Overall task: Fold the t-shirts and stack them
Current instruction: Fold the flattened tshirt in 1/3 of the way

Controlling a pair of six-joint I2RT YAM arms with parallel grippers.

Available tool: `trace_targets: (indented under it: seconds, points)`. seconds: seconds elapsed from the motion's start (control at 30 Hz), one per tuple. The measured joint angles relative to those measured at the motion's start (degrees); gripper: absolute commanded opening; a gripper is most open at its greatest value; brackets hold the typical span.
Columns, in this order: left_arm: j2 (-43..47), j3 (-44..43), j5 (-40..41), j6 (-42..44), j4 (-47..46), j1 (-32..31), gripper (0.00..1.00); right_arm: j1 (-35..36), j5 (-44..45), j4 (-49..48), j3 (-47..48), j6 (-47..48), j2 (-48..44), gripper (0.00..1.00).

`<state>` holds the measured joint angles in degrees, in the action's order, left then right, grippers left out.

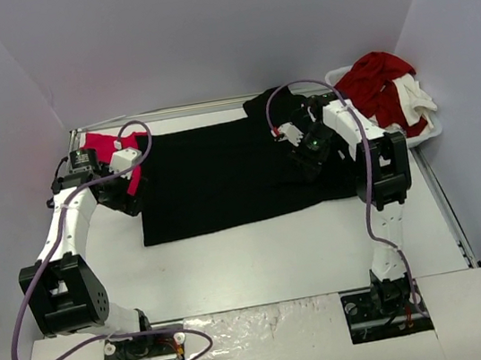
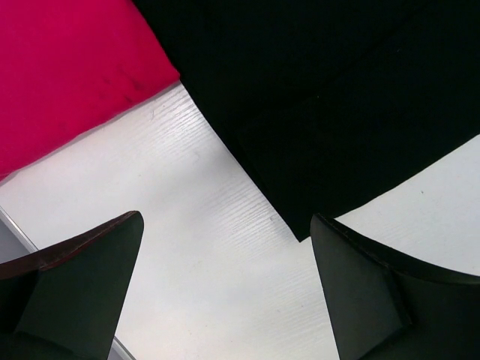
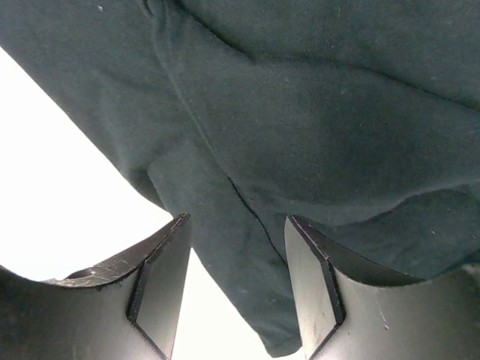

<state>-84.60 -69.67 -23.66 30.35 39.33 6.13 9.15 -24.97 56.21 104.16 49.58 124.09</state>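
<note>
The black t-shirt (image 1: 213, 179) is lying spread flat across the middle of the tabletop (image 1: 252, 260), reaching toward the far edge, with one sleeve bunching up near the far right corner. The pink-red t-shirt (image 1: 104, 148) is sitting at the far left corner, just beside the black one and partly under the left arm.

The left gripper (image 2: 225, 221) is hovering with its jaws spread wide over bare tabletop, right at a corner of the black t-shirt's left edge. The right gripper (image 3: 236, 221) is hanging over the rumpled sleeve with its jaws partly apart. A flap of cloth is lying in the gap, and nothing appears clamped.

Both t-shirts are looking light, soft and limp. They are likely to sag, drag and crease rather than hold a shape, so a single pinch would be pulling the cloth into a rope. Two matching points are probably the best places to take hold, such as a hem corner on one side and the shoulder or sleeve seam on the other, where the doubled stitching is giving the fingers something thicker to bite. The smooth tabletop is offering little grip, so the edge may be sliding away under a shallow pinch.
</note>
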Motion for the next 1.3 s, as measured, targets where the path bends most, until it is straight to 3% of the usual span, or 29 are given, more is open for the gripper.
trace_targets:
  seconds: [0.57, 0.67, 0.77, 0.9, 1.3]
  points:
    - [0.28, 1.29, 0.17, -1.01, -0.66, 0.0, 0.94, -0.09, -0.15, 0.63, 1.07, 0.0, 6.21, 0.46]
    - [0.28, 1.31, 0.17, -1.01, -0.66, 0.0, 0.94, -0.09, -0.13, 0.57, 1.46, -0.02, 6.4, 0.37]
    - [0.28, 1.31, 0.15, -1.01, -0.68, 0.0, 0.94, -0.09, -0.11, 0.55, 1.84, 0.04, 6.69, 0.16]
    - [0.28, 1.33, 0.15, -1.01, -0.68, 0.0, 0.94, -0.09, 0.11, 0.42, 1.92, -0.22, 6.86, 0.01]
    - [0.28, 2.08, -0.07, -1.03, -0.68, 0.0, 0.94, -0.09, 0.33, 0.68, 3.28, -1.36, 6.84, 0.0]
